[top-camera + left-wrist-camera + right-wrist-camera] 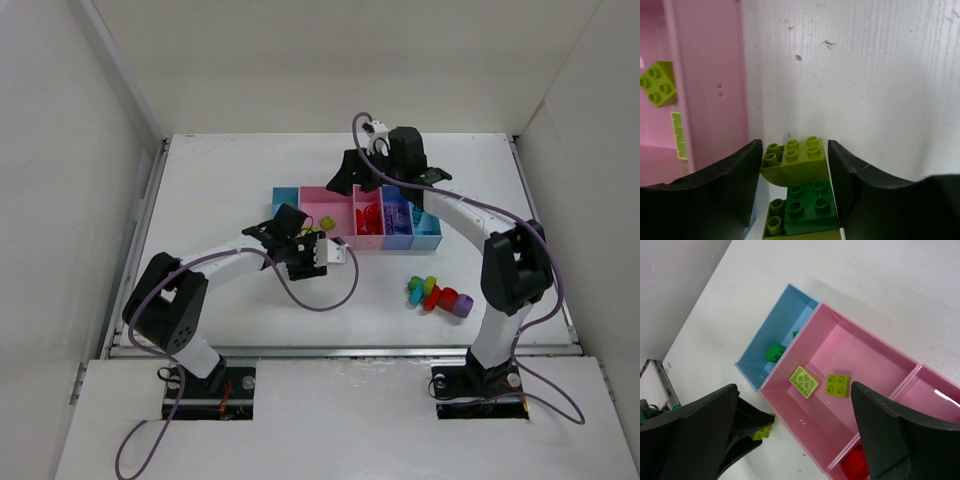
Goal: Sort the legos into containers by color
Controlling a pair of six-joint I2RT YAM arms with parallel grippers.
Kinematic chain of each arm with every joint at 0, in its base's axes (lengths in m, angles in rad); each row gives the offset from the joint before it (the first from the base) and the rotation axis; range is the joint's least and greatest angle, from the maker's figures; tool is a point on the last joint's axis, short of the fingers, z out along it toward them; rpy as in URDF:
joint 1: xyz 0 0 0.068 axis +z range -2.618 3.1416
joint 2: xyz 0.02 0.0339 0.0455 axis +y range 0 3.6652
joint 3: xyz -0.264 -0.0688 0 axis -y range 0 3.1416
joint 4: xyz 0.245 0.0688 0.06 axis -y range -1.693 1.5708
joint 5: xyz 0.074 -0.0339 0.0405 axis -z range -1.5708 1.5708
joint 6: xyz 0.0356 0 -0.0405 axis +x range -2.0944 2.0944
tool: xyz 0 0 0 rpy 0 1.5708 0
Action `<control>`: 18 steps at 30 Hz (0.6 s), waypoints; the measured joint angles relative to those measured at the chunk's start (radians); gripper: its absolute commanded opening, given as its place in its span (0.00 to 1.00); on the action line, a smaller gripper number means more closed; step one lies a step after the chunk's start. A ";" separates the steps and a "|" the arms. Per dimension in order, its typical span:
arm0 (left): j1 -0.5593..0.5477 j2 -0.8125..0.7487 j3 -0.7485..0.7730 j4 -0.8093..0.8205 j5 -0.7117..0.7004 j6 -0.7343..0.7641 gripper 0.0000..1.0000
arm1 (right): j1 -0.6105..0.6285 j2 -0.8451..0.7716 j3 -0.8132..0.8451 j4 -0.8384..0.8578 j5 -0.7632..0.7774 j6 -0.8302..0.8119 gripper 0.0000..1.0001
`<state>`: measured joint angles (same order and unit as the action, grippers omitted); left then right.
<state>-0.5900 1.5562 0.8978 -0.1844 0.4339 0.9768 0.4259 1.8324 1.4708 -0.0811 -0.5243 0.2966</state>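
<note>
The left claw [795, 160] is pinching a clump of yellow-green and green bricks [800, 190] just off the wide pink tray [715, 75], at its six o'clock. Two yellow-green bricks [804, 381] are lying in that tray, and a green brick [773, 351] in the light blue tray [775, 322] at its nine o'clock. The right claw [800, 435] is hanging wide open over the trays. Loose bricks [438, 294] are lying on the table [220, 190] at the trays' four o'clock.
</note>
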 measured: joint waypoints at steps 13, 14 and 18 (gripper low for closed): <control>-0.003 0.077 0.134 -0.171 -0.004 0.100 1.00 | 0.000 -0.005 0.000 -0.043 0.032 -0.047 0.99; -0.001 0.077 0.142 -0.184 -0.005 0.103 1.00 | 0.000 -0.005 0.000 -0.045 0.034 -0.048 0.99; 0.041 0.077 0.156 -0.238 -0.004 0.111 1.00 | 0.000 -0.005 0.000 -0.051 0.039 -0.062 0.99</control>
<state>-0.5491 1.6329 1.0542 -0.4225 0.4297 1.0882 0.4259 1.8271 1.4704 -0.1322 -0.4850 0.2344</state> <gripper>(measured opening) 0.997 0.992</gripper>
